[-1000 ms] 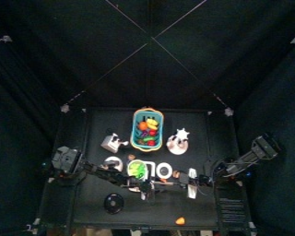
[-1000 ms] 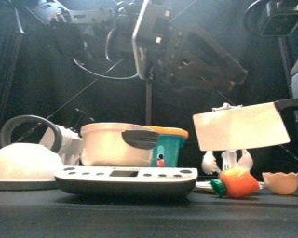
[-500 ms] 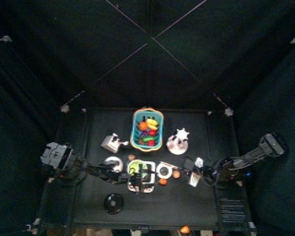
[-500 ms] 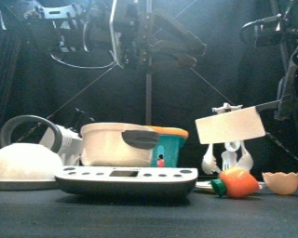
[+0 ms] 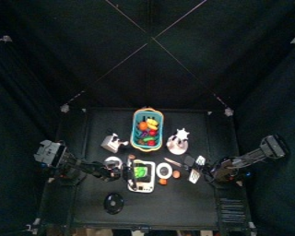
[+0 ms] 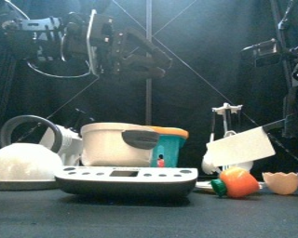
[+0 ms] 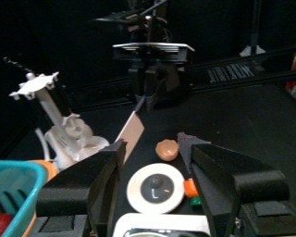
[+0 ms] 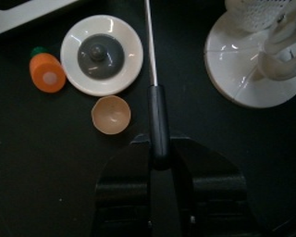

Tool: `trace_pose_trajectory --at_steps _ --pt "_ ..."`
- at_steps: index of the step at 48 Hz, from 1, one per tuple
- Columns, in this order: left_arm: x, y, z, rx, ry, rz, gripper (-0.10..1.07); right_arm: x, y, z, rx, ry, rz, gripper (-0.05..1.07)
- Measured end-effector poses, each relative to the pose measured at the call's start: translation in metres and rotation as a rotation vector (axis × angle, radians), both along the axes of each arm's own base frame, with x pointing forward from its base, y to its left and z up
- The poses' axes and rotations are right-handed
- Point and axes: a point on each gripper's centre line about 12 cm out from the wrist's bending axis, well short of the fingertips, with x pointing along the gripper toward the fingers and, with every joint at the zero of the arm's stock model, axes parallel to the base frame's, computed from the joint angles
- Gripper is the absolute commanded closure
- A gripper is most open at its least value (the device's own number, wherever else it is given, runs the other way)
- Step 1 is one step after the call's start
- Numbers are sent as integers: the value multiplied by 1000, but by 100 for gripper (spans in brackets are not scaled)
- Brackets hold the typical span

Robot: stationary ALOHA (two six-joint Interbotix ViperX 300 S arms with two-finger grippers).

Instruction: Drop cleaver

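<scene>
Your right end effector (image 8: 157,153) is gripping the cleaver (image 6: 240,149) by its short handle. Its two jaws are squeezing the handle between them. The cleaver is not lying on the worktop (image 5: 187,198). It is hanging in the air on the right side, low down, just above the little things there.

Here is the part that matters for the drop. The long way of the cleaver is running straight out from the right end effector, handle at the jaws and blade pointing away. In the right wrist view you are seeing the blade edge-on, like a thin line. In the front view the wide white blade is tilting, with its far end lower. So the cleaver is lying right in front of the jaws, not off to one side.

Under and around the blade you are seeing a carrot (image 8: 47,71), a round white dish (image 8: 103,54), and half an eggshell (image 8: 111,114). A white plate with a white stand (image 8: 262,46) is sitting just beside the blade on the other side. I think the blade may land on one of these when the jaws let go.

Your left end effector (image 7: 155,171) is holding nothing, and its jaws are standing apart. It is moving over the middle of the table, with the cleaver in view ahead of it. So the right arm is the one doing this job.
</scene>
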Motion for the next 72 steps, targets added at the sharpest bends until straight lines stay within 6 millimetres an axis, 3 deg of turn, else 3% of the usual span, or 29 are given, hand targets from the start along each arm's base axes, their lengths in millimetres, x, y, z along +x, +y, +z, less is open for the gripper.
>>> trace_pose_trajectory --at_steps 9,24,47,72 --pt "-11 6 -1 -4 -16 33 11 0 -1 -5 15 21 -20 57" --pt "-12 7 -2 -7 -15 40 11 0 3 -10 59 24 -23 53" --pt "-26 12 3 -19 -25 56 11 1 1 -10 62 25 -39 13" --pt "-68 32 9 -57 -45 136 11 21 -10 12 -82 -65 25 12"
